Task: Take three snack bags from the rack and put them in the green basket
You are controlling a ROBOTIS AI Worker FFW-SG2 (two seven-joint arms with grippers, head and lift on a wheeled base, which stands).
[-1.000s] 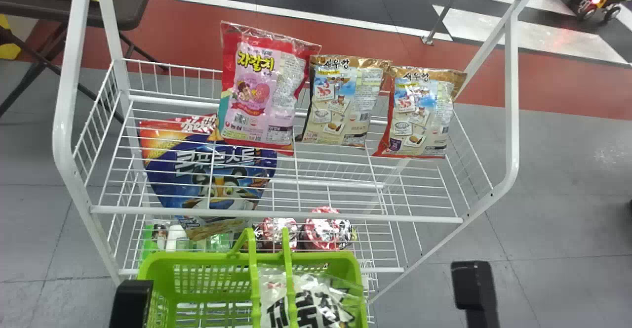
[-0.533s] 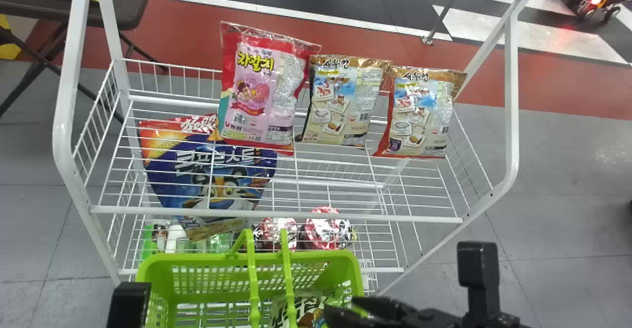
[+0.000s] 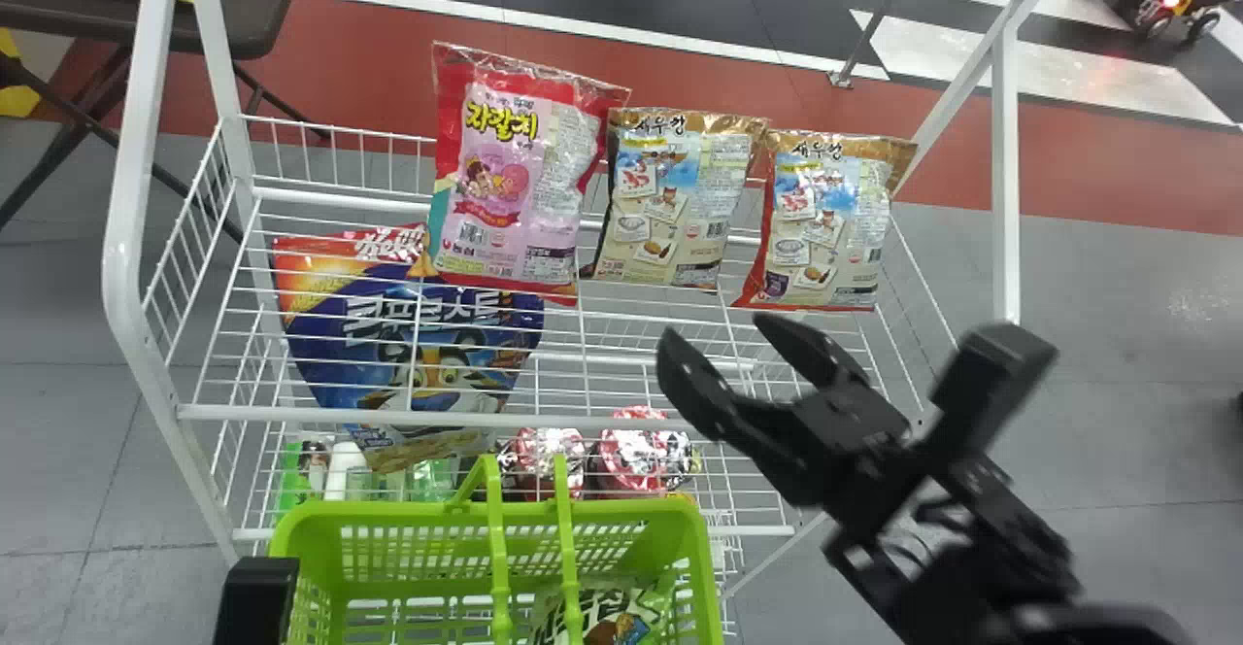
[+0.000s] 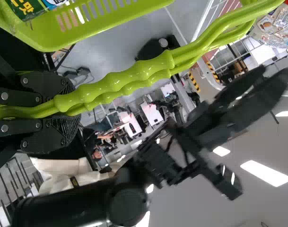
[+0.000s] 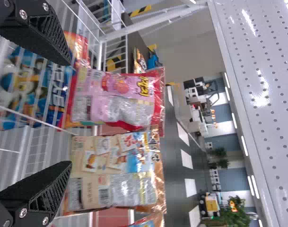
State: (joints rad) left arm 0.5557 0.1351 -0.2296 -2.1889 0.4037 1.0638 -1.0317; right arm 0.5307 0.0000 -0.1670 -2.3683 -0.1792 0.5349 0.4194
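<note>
The job is looking only partly done: at least one bag [image 3: 612,616] is lying in the green basket [image 3: 398,511], beneath its handles [image 4: 139,75], though any bags under it are staying beyond my count. If that one is standing alone, three more are waiting to be picked. Three candidates are standing in a row on the upper shelf of the rack [image 3: 388,417]. From the right claw [image 3: 716,327], which is hovering empty with its two fingers spread apart, the pink bag [image 3: 515,179] is sitting toward eleven o'clock, the middle tan bag [image 3: 675,203] is sitting close to twelve and the end tan bag [image 3: 825,222] toward half past one; the basket is sitting toward seven. The left claw [image 4: 75,108] is clamping the handles. The pink bag is showing a red border, cartoon figures and a clear, flat top seam, and is leaning slightly. Both tan bags are showing blue patches and small pictures, their glossy film wrinkling and catching the light; the end one is flashing a red edge toward nine o'clock. The bag in the basket is showing white, dark and green printing.
</note>
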